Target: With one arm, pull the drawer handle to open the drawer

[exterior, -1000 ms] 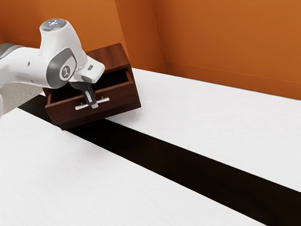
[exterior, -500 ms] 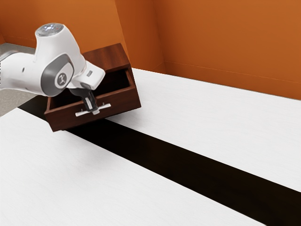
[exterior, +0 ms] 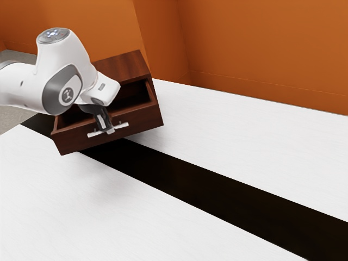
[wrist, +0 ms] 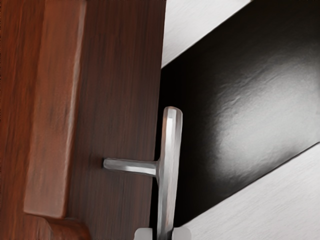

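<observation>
Dark-brown wooden drawer (exterior: 138, 115), at the far end of the white table (exterior: 244, 136), now sits further out of its wooden cabinet (exterior: 128, 64) than a second ago, our black two-finger gripper (exterior: 107, 128) pinching its silver bar handle (exterior: 123, 125), so we judge the opening well underway.

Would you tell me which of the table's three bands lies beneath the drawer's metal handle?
The black middle band: the silver bar handle hangs over it; both white bands lie aside.
</observation>
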